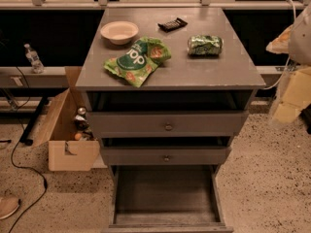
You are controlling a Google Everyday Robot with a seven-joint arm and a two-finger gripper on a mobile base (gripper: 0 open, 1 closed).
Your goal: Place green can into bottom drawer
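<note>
The green can (205, 45) lies on its side on the right part of the grey cabinet's top (194, 72), dented and shiny. The bottom drawer (165, 216) is pulled out wide at the front, its bare grey floor showing and nothing in it. My gripper (281, 41) shows at the right edge of the view as part of a pale arm, to the right of the can, apart from it and beyond the cabinet's right edge. It holds nothing that I can see.
A green snack bag (137, 59), a cream bowl (119, 32) and a small black object (172, 24) lie on the cabinet top. The two upper drawers (167, 126) stand slightly open. A cardboard box (65, 140) stands on the floor at left, with cables nearby.
</note>
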